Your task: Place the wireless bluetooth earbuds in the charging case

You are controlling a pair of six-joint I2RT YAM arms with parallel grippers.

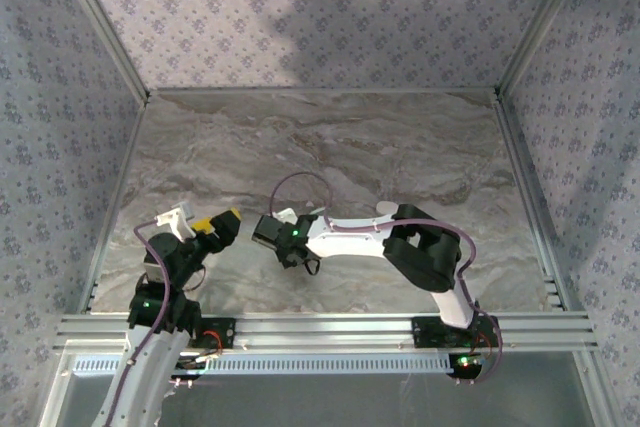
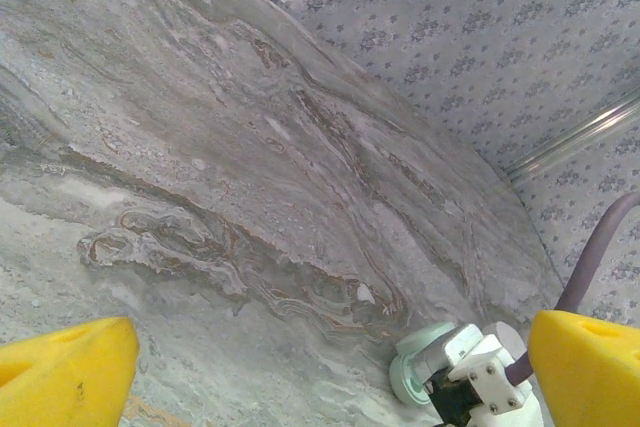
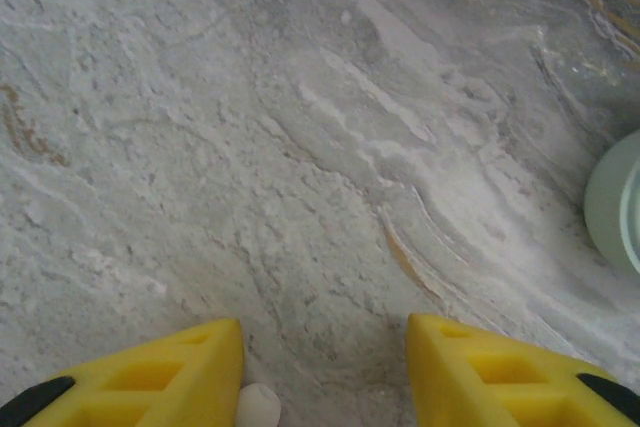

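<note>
Marbled tabletop point(image 3: 300, 147), right tool point(image 3: 323, 332) half-spread, pale earbud point(image 3: 258, 409) between its jaws, long axis unclear; left tool point(image 2: 332, 347) spread wide.

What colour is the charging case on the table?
The charging case is pale mint green, clearest in the left wrist view.

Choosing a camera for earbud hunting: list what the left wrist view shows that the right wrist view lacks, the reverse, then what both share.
Left wrist view adds: patterned wall, metal rail, purple cable, and the right arm's white wrist block next to the mint charging case. Right wrist view adds: a small white bit, possibly an earbud, at the bottom edge between its yellow fingers. Both: marble tabletop, that mint case, yellow fingers spread apart.
</note>
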